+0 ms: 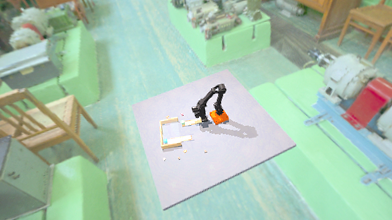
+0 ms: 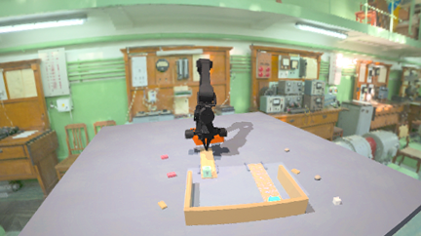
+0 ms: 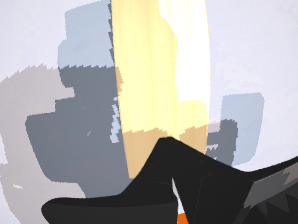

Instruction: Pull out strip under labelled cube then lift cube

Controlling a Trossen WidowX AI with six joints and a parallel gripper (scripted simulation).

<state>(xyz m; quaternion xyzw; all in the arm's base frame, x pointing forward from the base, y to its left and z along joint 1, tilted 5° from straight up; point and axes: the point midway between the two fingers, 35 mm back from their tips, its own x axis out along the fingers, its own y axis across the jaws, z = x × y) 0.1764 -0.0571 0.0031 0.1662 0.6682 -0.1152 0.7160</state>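
Note:
My gripper (image 1: 203, 123) (image 2: 206, 149) (image 3: 165, 143) is shut, its fingertips down at the near end of a pale wooden strip (image 1: 193, 122) (image 2: 207, 159) (image 3: 145, 75), with nothing seen between them. This strip lies flat and sticks out of the open side of the wooden frame (image 1: 162, 136) (image 2: 245, 214). A pale green cube (image 1: 183, 123) (image 2: 207, 171) stands at its far end. A second strip (image 1: 181, 138) (image 2: 262, 180) lies inside the frame's other side, with a cyan block (image 1: 165, 141) (image 2: 274, 198) at its far end. The label is too small to read.
Red pieces (image 2: 164, 156) (image 2: 171, 175) and a tan piece (image 2: 162, 204) lie left of the frame in the exterior view. A white piece (image 2: 337, 200) and a brown piece (image 2: 317, 177) lie to its right. The orange arm base (image 1: 219, 117) is behind the gripper.

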